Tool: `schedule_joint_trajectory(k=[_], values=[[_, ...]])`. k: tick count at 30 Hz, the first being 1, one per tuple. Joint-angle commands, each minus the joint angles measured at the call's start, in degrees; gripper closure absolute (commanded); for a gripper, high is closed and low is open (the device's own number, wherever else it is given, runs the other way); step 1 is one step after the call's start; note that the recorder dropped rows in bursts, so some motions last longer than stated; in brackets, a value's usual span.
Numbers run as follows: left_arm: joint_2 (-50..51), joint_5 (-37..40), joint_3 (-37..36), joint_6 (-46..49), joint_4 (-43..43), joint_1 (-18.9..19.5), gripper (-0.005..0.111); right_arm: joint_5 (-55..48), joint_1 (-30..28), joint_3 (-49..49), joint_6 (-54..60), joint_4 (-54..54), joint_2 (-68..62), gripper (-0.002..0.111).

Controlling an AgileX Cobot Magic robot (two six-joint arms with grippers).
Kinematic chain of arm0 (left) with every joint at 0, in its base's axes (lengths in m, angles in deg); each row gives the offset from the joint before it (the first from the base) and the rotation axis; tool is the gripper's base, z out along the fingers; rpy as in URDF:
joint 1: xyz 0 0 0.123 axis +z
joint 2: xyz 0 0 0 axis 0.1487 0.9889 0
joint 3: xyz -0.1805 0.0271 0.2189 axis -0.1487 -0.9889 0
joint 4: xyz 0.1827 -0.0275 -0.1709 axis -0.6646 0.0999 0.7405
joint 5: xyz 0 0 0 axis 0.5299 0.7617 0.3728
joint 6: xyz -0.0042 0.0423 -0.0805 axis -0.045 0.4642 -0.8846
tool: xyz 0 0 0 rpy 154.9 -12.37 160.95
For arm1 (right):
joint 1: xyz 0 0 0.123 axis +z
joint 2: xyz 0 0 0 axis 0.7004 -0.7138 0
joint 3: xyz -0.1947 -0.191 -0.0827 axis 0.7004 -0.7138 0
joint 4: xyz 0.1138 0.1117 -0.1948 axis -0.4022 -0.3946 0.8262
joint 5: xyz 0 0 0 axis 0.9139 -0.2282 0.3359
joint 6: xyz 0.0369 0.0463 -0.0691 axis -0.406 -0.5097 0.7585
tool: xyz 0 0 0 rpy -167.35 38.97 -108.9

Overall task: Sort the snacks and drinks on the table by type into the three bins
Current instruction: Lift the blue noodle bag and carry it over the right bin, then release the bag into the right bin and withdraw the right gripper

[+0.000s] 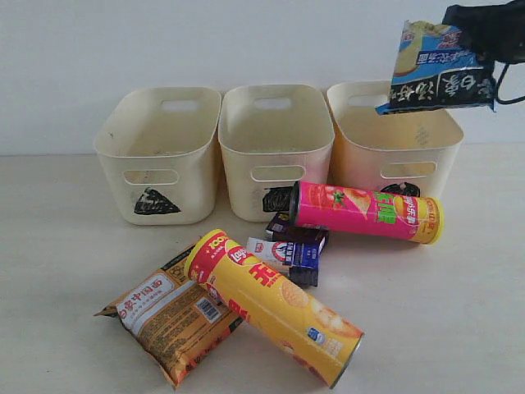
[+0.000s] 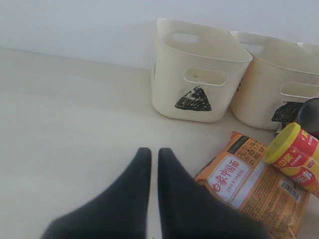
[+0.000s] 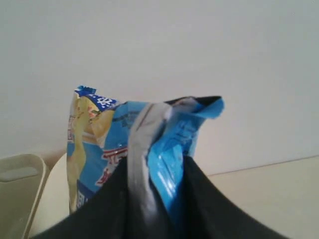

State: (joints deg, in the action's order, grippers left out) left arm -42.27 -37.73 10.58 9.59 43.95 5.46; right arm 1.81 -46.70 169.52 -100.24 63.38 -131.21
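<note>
My right gripper (image 1: 482,34) (image 3: 154,167) is shut on the edge of the blue-black noodle packet (image 1: 439,72) (image 3: 97,134) and holds it in the air above the circle bin (image 1: 426,144). Beside that bin stand the square bin (image 1: 275,135) and the triangle bin (image 1: 123,152) (image 2: 199,55). On the table lie the pink chip tube (image 1: 365,212), the yellow chip tube (image 1: 275,308) (image 2: 294,154), the orange noodle packet (image 1: 168,316) (image 2: 259,184) and several small dark blue packets (image 1: 291,246). My left gripper (image 2: 154,152) is shut and empty, well above the table, with the orange packet ahead to the right.
All three bins stand in a row against a pale wall. The pink tube lies right in front of the circle bin. Bare tabletop stretches in front of the triangle bin and to the right of the yellow tube.
</note>
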Motion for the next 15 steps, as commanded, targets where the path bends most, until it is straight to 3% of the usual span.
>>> schedule_joint_trajectory(k=[1,5,8,13,15], values=[[-0.13,-0.15,-0.21,0.0,-0.24,0.18,0.102,2.03,0.52,5.82,0.14,-0.03,-5.33,0.108],[-0.13,-0.15,-0.21,0.0,-0.24,0.18,0.102,2.17,1.27,8.25,0.14,-0.03,-8.8,0.104],[-0.13,-0.1,-0.21,0.0,-0.39,0.18,0.102,2.48,1.82,8.74,0.14,-0.03,-10.27,0.09],[-0.13,-0.1,-0.21,0.0,-0.39,0.18,0.102,1.75,2.2,8.74,0.14,-0.03,-11.29,0.048],[-0.13,-0.1,-0.21,0.0,-0.39,0.18,0.102,0.43,2.24,8.74,0.14,-0.03,-11.29,0.038]])
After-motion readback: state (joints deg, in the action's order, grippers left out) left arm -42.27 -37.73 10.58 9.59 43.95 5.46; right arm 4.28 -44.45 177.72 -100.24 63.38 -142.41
